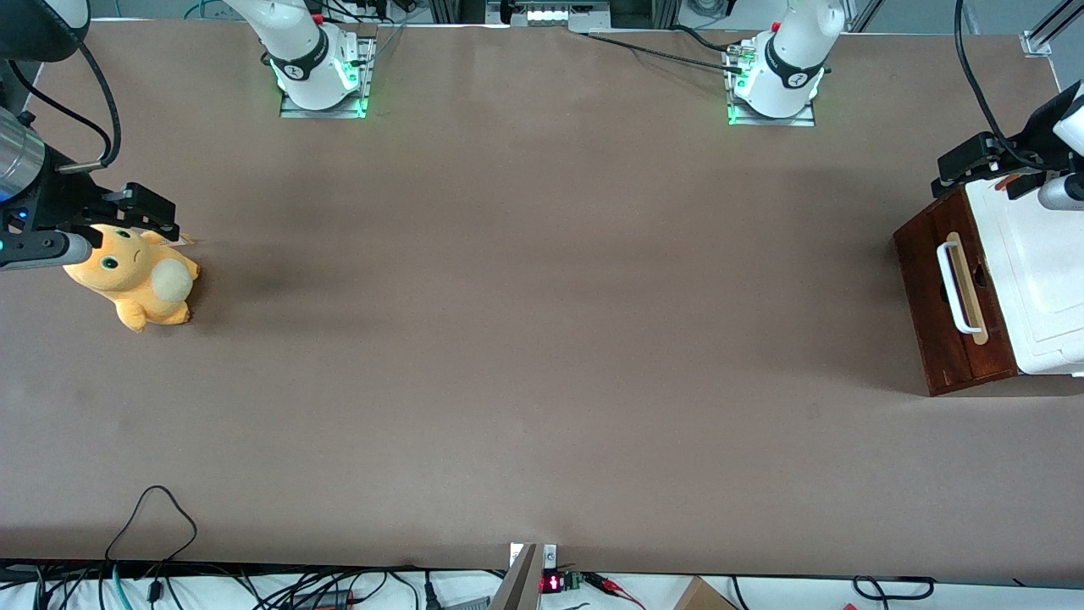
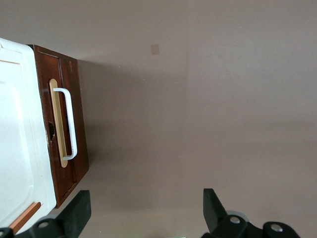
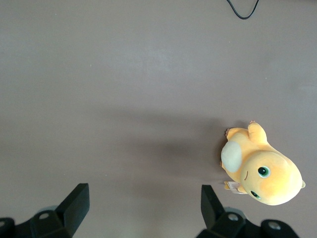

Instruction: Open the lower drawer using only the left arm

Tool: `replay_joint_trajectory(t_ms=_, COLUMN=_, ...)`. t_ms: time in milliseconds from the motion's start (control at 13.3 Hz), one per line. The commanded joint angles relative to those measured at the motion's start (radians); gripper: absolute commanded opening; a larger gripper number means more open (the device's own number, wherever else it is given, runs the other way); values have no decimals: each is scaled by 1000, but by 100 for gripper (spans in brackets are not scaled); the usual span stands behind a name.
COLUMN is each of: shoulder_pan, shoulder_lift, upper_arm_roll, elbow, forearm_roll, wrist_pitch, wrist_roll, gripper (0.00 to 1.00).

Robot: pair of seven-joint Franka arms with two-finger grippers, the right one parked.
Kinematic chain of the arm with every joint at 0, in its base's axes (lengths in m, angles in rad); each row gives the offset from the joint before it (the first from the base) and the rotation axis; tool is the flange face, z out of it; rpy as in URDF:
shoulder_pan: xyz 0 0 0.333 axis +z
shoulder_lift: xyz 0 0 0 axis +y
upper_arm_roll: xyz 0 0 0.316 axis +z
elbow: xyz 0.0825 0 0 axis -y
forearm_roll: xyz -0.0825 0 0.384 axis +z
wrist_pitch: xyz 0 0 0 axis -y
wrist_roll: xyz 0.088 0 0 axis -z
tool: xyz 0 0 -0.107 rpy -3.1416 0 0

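The lower drawer point(image 1: 953, 339) is a dark red-brown wooden front with a white loop handle point(image 1: 955, 288) on a pale wood strip. It stands at the working arm's end of the table and looks flush with its cabinet. The left wrist view shows the same front point(image 2: 74, 148) and handle point(image 2: 69, 124). My left arm's gripper point(image 1: 982, 165) hangs above the cabinet's corner that is farther from the front camera, clear of the handle. It is open point(image 2: 146, 203), with only bare table between its black fingers point(image 2: 79, 206).
The cabinet has a white boxy top point(image 1: 1042, 280). A yellow plush toy point(image 1: 135, 280) lies toward the parked arm's end of the table. A thin black cable loop point(image 1: 152, 508) rests near the table's front edge. The two arm bases point(image 1: 322, 72) stand along the edge farthest from the front camera.
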Motion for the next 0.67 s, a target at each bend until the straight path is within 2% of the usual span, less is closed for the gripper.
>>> replay_joint_trajectory(t_ms=0, shoulder_pan=1, shoulder_lift=-26, upper_arm_roll=-5, elbow=-31, forearm_roll=14, wrist_pitch=-4, wrist_roll=12, gripper=100)
replay_joint_trajectory(t_ms=600, shoulder_pan=3, shoulder_lift=-23, upper_arm_roll=-8, elbow=-32, forearm_roll=69, wrist_pitch=18, wrist_roll=15, gripper=100)
